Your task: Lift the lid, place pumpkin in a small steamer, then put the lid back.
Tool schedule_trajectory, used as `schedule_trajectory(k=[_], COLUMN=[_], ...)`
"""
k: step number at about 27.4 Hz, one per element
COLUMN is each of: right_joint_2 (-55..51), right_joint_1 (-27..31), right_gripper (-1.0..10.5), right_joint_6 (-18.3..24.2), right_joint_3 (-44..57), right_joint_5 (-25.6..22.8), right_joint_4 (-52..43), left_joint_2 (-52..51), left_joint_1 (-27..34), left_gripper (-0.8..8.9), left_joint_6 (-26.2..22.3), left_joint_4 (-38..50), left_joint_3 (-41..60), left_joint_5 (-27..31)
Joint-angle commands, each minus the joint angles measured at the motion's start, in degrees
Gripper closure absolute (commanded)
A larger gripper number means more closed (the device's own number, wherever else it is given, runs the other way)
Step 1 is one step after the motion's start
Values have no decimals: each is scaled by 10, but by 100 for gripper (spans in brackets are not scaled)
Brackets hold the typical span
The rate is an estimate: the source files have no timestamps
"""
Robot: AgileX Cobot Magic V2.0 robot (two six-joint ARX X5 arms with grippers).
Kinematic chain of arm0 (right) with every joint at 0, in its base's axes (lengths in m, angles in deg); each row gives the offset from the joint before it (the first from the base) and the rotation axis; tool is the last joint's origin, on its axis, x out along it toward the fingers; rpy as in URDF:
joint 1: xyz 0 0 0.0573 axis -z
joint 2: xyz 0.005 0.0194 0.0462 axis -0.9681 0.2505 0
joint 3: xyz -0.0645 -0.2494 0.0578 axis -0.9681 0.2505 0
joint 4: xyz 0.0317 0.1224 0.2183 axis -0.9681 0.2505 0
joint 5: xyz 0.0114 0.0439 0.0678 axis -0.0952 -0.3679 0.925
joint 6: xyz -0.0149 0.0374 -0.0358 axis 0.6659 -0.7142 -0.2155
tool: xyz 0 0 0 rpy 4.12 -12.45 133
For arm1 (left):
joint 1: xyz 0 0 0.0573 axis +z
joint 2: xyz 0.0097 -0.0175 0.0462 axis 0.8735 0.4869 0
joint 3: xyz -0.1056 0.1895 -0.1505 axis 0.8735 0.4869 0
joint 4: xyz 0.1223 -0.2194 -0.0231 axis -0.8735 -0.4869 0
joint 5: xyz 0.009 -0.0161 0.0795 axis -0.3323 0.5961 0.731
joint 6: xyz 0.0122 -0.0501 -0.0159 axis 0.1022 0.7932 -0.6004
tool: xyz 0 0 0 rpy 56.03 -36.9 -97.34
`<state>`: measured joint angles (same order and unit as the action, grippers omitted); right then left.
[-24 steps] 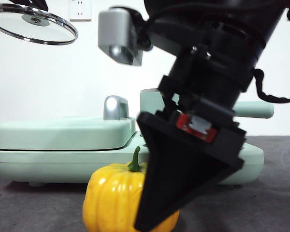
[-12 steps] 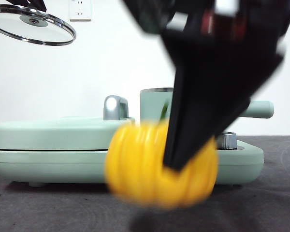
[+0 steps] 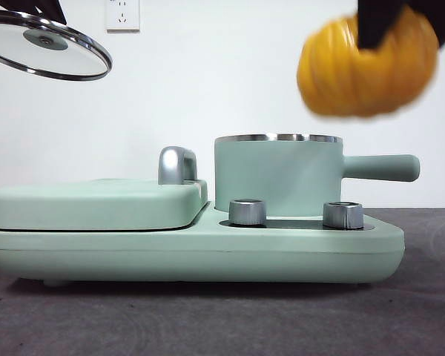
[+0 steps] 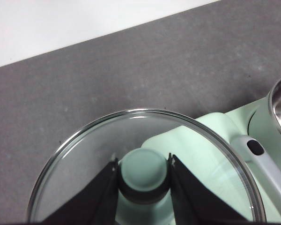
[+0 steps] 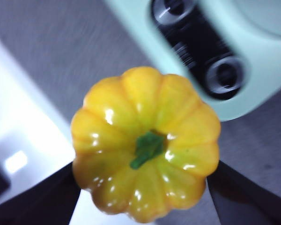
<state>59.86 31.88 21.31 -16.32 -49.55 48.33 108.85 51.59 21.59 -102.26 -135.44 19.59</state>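
While the jaws of your right gripper (image 5: 143, 187) clamped the pumpkin (image 3: 367, 63), it rose from the surface to higher than the small steamer (image 3: 278, 174), in front of it and toward its handle. Your left gripper (image 4: 144, 176) pinched the lid (image 3: 46, 44) aloft. Lowering remained.

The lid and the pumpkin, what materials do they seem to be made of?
The lid looks like clear glass in a shiny metal rim: the table shows through it. Its knob seems to be matte mint-green plastic. The pumpkin is probably glossy moulded plastic, going by its sharp highlights and even colour.
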Motion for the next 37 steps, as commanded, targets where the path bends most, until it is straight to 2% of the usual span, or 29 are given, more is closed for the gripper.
schedule_trajectory(k=[1,6,11,20,30,37], right_joint_2=[26,79,142,262,371,405], right_joint_1=[33,92,124,135,138,138], right_gripper=[619,619,619,618,618,615], right_joint_6=[-4,19,47,76,82,86], right_joint_3=[-57,-134,-193,-228,-228,-228], right_joint_5=[0,1,1,2,1,-2], right_joint_4=[-8,-36,-58,-89,-144,-185], left_joint_2=[-2,-16,-63,-131,-140,-140], left_joint_1=[-1,-1,-1,-1,-1,-1], left_gripper=[799,798,799,799,799,799], left_joint_6=[7,20,34,40,42,42], left_joint_4=[25,68,93,96,101,100], left_joint_3=[-11,21,97,179,181,181], left_joint_5=[-2,-2,-2,-2,-2,-2])
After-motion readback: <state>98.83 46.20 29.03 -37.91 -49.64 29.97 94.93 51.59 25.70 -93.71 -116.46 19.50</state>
